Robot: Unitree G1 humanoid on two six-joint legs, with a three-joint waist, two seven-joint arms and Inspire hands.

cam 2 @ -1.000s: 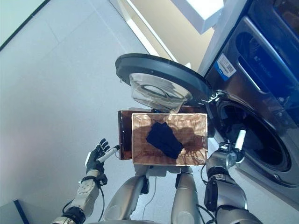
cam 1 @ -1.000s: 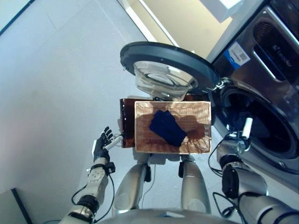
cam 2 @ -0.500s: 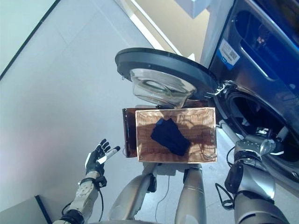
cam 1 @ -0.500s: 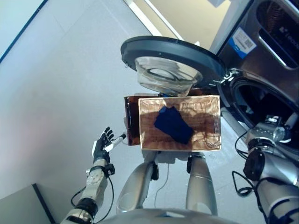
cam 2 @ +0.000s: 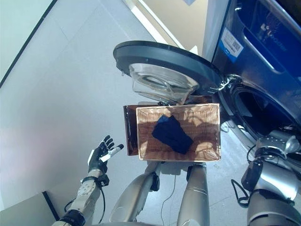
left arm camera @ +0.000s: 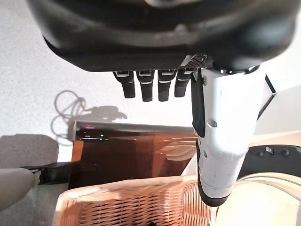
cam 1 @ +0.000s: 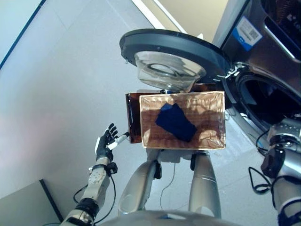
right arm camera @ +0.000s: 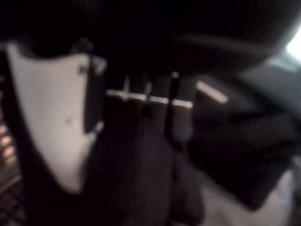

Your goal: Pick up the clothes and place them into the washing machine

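Dark blue cloth (cam 1: 175, 122) lies crumpled in the middle of a woven wicker basket (cam 1: 211, 103), which sits on a glossy brown stand (cam 1: 132, 123) just in front of the robot. Only this one garment shows in the basket.

Just beyond the basket, the washing machine's round door (cam 1: 169, 47) hangs swung open, its grey rim and clear glass bowl reaching over the basket's far edge. To the right stands the washing machine (cam 2: 263, 61) itself, dark-fronted, with its drum opening (cam 1: 270, 101) wide and dark.

Left of the basket and near, the left hand (cam 1: 106, 142) hovers over the grey floor (cam 1: 56, 94), apart from the stand, fingers straight and spread, white-covered thumb pointing toward the basket, holding nothing.

On the right, the right arm reaches toward the drum opening; the right hand (right arm camera: 141, 136) appears at the right edge of the head views and in its own wrist view, where the white thumb cover and a row of dark fingers are seen against dark shapes. Whether those fingers are curled on anything cannot be told.
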